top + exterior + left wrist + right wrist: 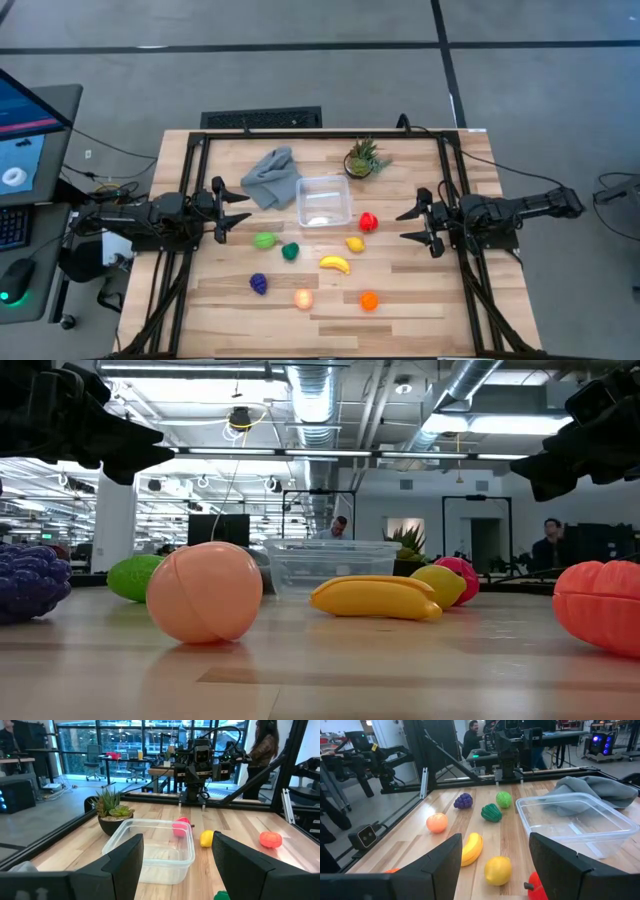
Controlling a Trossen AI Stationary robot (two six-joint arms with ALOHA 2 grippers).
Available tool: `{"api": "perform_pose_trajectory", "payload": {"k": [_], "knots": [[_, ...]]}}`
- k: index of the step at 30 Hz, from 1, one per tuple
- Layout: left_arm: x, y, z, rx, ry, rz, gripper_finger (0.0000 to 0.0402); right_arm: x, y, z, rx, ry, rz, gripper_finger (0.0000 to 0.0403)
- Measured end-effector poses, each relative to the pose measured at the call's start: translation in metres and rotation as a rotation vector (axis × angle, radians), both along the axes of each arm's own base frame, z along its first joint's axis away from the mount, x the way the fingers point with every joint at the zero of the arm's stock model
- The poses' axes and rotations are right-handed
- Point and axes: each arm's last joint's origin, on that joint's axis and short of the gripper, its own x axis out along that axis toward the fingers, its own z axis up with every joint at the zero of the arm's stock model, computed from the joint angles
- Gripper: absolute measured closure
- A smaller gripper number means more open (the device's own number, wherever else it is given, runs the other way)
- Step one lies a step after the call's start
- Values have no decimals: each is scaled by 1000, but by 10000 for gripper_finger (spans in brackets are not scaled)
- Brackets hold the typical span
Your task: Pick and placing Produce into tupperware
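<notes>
Left gripper (243,209) parked at left table edge, fingers spread, nothing held, above the wood and clear of all fruit. Right gripper (408,226) parked at right edge, fingers likewise spread and empty, pointing at the left one across the table.

Clear container (323,201) sitting mid-table toward the far side, upright, no lid, nothing inside. Grey cloth (272,177) just left of it, bunched up, edge about touching the container. Potted plant (362,159) at its far-right corner.

All fruit on bare wood, outside the container:
- Red piece (368,222) just right of the container's near-right corner.
- Lemon (354,243) near side of the red one, close by.
- Banana (335,264) a bit nearer and left of the lemon.
- Light green piece (264,240) left of the container's near edge, closest item to the left gripper.
- Dark green piece (290,251) just right of the light green one.
- Purple grapes (258,283) near-left of the group.
- Peach (303,298) right of the grapes, near row.
- Orange piece (369,300) right of the peach, same row.

Pieces all apart, none touching. Person (341,527) visible in the room beyond the far edge, low view, away from the table.
</notes>
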Motion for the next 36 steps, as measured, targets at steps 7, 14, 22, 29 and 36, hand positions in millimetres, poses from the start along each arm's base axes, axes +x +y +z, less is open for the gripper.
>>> {"api": "perform_pose_trajectory", "payload": {"k": [7,14,22,29,36], "knots": [[0,0,0,-5,-1,0,176,0,0,0,0,0,0,148],[0,0,0,-5,-1,0,176,0,0,0,0,0,0,148],[0,0,0,-7,-1,0,176,0,0,0,0,0,0,148],[0,0,0,0,0,0,176,0,0,0,0,0,0,148],[0,0,2,42,-15,6,176,0,0,1,104,8,-12,148]]}}
